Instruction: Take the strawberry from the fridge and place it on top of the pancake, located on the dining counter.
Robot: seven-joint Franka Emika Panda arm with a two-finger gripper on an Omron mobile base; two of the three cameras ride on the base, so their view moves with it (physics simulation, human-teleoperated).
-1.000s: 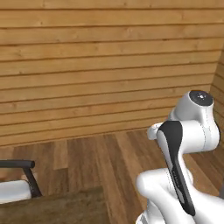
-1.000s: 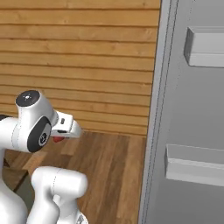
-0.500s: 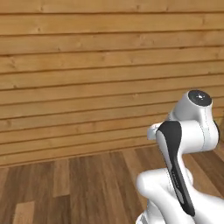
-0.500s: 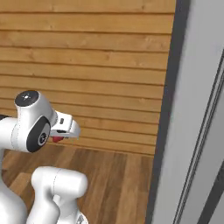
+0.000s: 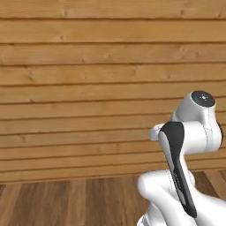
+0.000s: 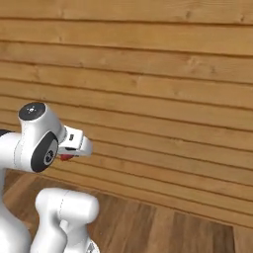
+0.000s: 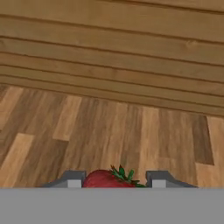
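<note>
Strawberry [image 7: 106,179] sits pinched between the jaws of the gripper [image 7: 113,180], carried above a wooden floor [image 7: 87,131] facing a plank wall [image 5: 88,88]. Pickup looks done; reaching the desk and setting the fruit on the pancake remain.

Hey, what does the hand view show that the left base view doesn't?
Hand view: the strawberry, red with green leaves, sits between the two finger tips of the pincer, which is shut on it, above the plank floor. Left base view: the arm's white elbow and dark joint cover. Both show the horizontal wood plank wall and wooden floor.
</note>
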